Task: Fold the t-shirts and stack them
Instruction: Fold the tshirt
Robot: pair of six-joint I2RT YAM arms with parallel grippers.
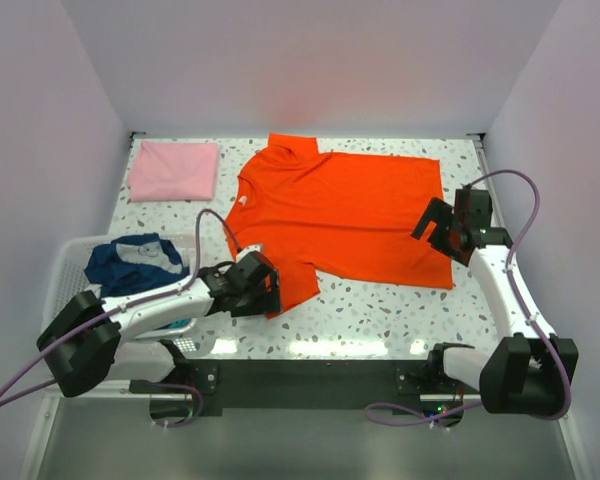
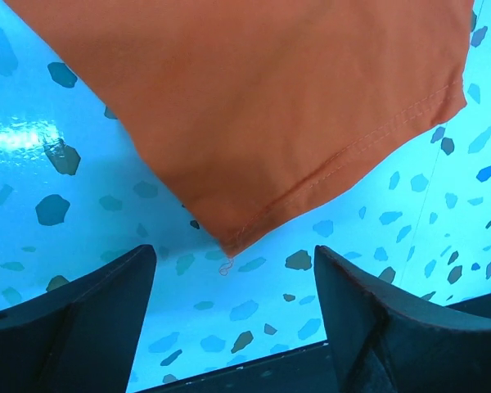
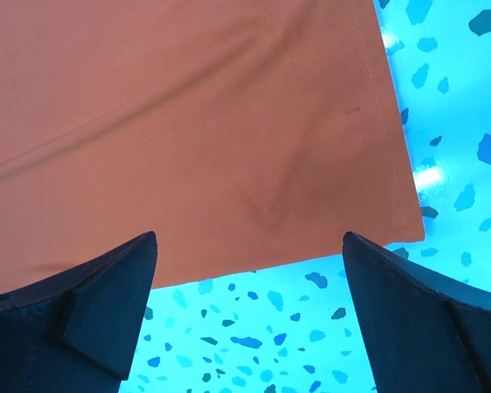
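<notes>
Orange shirt [image 1: 340,215] lies spread flat on the table [image 1: 380,320], just right of the basket [image 1: 65,270], with its collar at the basket end. A folded pink shirt [image 1: 173,170] sits beyond the basket, and a blue shirt [image 1: 135,262] is heaped inside it.

The left gripper [image 2: 235,254], jaws wide and holding nothing, hangs low over the pointed corner of the near sleeve on the basket side (the stitched hem ends right between its fingers). The right gripper [image 3: 250,241], equally wide and empty, stands over the near corner of the bottom hem, on the side farthest from the basket.

The first fold looks to be the step in hand. To do it well, each gripper should probably come down until one finger slips under the cloth. It should then bite both layers a little inside the stitching, not at the very tip, where the sleeve could slide free. Lifting the two corners together and level should keep the body from dragging or bunching.
</notes>
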